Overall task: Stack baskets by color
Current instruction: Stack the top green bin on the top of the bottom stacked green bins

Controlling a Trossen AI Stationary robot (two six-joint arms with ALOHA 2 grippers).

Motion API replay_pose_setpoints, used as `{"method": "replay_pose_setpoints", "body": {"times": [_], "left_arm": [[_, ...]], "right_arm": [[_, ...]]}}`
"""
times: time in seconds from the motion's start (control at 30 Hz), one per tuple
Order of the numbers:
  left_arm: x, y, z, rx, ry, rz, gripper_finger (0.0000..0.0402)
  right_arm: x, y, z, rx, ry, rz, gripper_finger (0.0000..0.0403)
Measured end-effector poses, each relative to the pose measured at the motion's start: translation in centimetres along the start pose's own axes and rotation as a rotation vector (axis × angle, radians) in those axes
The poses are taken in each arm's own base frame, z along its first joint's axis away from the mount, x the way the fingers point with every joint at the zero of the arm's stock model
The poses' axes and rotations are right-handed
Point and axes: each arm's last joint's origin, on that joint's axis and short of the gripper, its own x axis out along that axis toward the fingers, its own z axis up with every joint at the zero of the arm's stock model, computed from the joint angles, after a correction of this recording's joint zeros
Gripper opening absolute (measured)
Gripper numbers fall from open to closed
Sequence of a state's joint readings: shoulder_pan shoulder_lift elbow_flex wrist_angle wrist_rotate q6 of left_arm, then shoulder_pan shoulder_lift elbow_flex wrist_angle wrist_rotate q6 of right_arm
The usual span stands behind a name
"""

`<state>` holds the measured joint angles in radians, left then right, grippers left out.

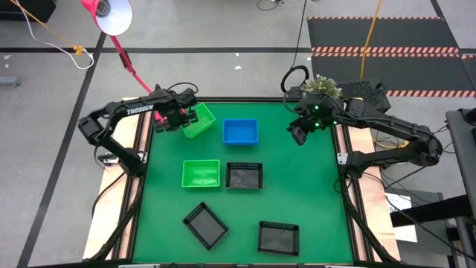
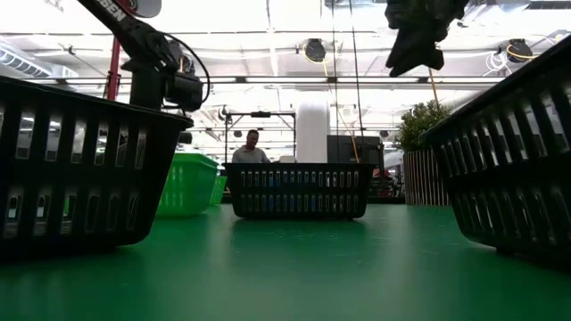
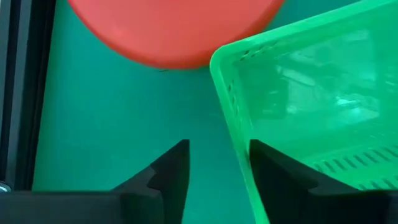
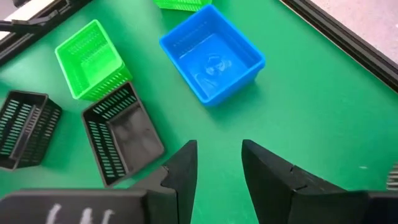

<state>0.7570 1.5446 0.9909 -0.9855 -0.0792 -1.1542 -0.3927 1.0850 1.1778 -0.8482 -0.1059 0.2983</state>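
Note:
A bright green basket (image 1: 201,120) (image 3: 311,93) sits at the table's far left, turned askew. My left gripper (image 1: 182,117) (image 3: 217,177) points down at its left wall near a corner, open, with one finger outside the wall and the other (image 3: 280,180) inside the basket. A blue basket (image 1: 240,132) sits to its right. A second green basket (image 1: 201,173) and a black basket (image 1: 244,176) sit side by side mid-table. Two more black baskets (image 1: 205,225) (image 1: 278,237) stand near the front. My right gripper (image 1: 300,135) (image 4: 219,162) hangs open and empty over the far right. My left gripper straddles the green basket's side wall (image 3: 239,143) from above. Bare table shows between the outer finger and the wall. The inner finger stands close against the wall's inner face; whether it touches, I cannot tell. The basket rests on the table.
The round pink lamp base (image 3: 174,31) stands just beyond the green basket at the far left corner, its pole (image 1: 130,63) slanting away off the table. Bare green mat (image 1: 312,193) lies on the right half. A person (image 2: 251,147) sits in the room behind.

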Motion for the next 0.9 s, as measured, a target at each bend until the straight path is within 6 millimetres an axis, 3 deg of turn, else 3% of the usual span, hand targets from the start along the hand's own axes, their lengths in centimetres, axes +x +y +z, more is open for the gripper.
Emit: {"method": "replay_pose_setpoints", "body": {"times": [0.43,0.63,0.9], "left_arm": [[0.8,-0.5,0.2,0.067,-0.007,0.011,0.0016],[0.0,-0.1,0.0,0.053,-0.020,-0.008,0.0023],[-4.3,2.2,-0.3,-0.053,-0.164,-0.112,0.0014]], "right_arm": [[-1.6,-0.2,-0.9,-0.026,0.003,-0.007,0.0118],[-1.8,-0.3,-1.1,-0.047,0.017,-0.010,0.0118],[-1.8,-0.3,-1.1,-0.104,0.023,-0.011,0.0118]]}}
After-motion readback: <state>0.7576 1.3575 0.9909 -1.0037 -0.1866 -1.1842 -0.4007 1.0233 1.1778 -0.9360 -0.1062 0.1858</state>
